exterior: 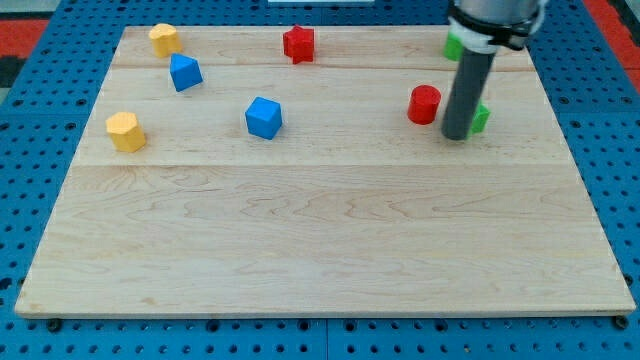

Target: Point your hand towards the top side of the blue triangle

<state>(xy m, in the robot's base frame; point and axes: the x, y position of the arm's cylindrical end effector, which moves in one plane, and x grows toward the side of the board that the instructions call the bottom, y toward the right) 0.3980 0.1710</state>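
The blue triangle (185,72) lies near the view's top left of the wooden board (320,230). A blue cube (264,117) sits to its lower right. My tip (456,136) is at the view's right, far from the blue triangle. It stands just right of a red cylinder (424,104) and partly hides a green block (480,118).
A yellow block (164,39) sits just above the blue triangle. Another yellow block (126,131) is at the left edge. A red star (298,43) lies at the top centre. A second green block (454,46) shows behind the arm at the top right.
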